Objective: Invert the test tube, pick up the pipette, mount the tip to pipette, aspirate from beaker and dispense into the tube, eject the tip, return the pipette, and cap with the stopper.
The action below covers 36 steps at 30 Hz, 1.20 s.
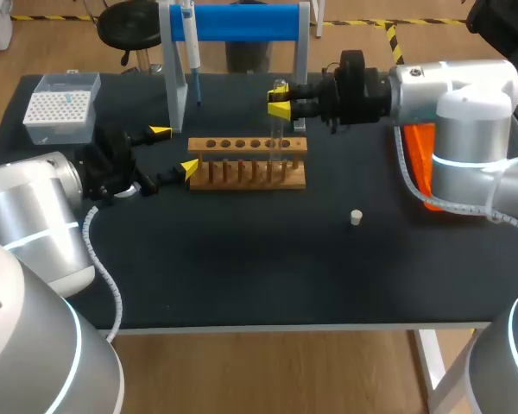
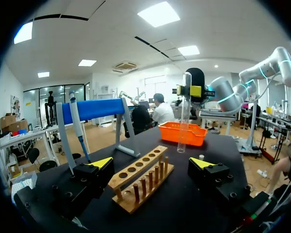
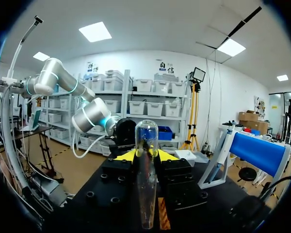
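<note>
Clamped between the fingers of the right gripper [image 1: 281, 105]: a glass test tube [image 1: 279, 129], upright, long axis crosswise to the fingers, rounded end seemingly up, mouth down. Just below those fingers: one end of a wooden rack [image 1: 249, 172]. Left gripper [image 1: 174, 151] spread wide, holding nothing, with the rack's other end just ahead. Probably the right arm's turn-over to make.

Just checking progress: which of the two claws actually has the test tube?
The right claw, shut on the test tube and holding it vertical by the wooden rack. The left claw is open at the rack's end, gripping nothing.
</note>
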Tool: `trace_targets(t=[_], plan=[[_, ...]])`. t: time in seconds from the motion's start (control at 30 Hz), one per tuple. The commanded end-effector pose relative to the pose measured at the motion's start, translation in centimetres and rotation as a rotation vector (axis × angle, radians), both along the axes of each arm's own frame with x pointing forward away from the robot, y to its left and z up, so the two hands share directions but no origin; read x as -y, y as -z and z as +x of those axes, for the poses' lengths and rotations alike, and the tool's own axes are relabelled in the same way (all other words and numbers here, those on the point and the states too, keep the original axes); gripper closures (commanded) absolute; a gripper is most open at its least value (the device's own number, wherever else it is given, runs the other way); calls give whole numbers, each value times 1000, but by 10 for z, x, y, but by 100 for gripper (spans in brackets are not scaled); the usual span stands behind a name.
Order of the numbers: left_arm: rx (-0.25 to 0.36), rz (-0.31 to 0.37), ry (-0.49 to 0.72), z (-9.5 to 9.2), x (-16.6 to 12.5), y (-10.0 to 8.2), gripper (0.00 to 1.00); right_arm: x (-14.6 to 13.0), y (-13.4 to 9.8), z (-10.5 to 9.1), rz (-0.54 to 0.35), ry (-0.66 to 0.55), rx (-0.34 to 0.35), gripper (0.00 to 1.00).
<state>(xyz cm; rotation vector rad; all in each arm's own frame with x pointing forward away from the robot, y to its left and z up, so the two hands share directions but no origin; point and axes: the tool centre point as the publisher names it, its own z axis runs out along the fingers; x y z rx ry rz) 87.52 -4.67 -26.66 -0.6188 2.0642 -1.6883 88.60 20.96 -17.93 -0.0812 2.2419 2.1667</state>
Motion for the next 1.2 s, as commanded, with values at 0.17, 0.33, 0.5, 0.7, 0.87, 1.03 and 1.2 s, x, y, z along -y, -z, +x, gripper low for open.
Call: trace_targets(t=[0.17, 0.33, 0.5, 0.7, 0.87, 1.03, 1.2], plan=[[1, 1, -4, -1, 1, 0, 0, 2, 3, 12, -28, 61, -328, 100], [1, 1, -4, -1, 1, 0, 0, 5, -3, 23, 43, 103, -592, 100], [1, 1, -4, -1, 1, 0, 0, 8, -7, 29, 91, 121, -879, 100], [1, 1, -4, -1, 1, 0, 0, 8, -1, 28, 57, 107, -1146, 100], [1, 1, -4, -1, 1, 0, 0, 7, 8, 21, 1, 65, -1332, 100], [1, 1, -4, -1, 1, 0, 0, 7, 15, 15, -64, 31, -1410, 100], [1, 1, -4, -1, 1, 0, 0, 7, 19, 12, -87, 19, -1462, 100]])
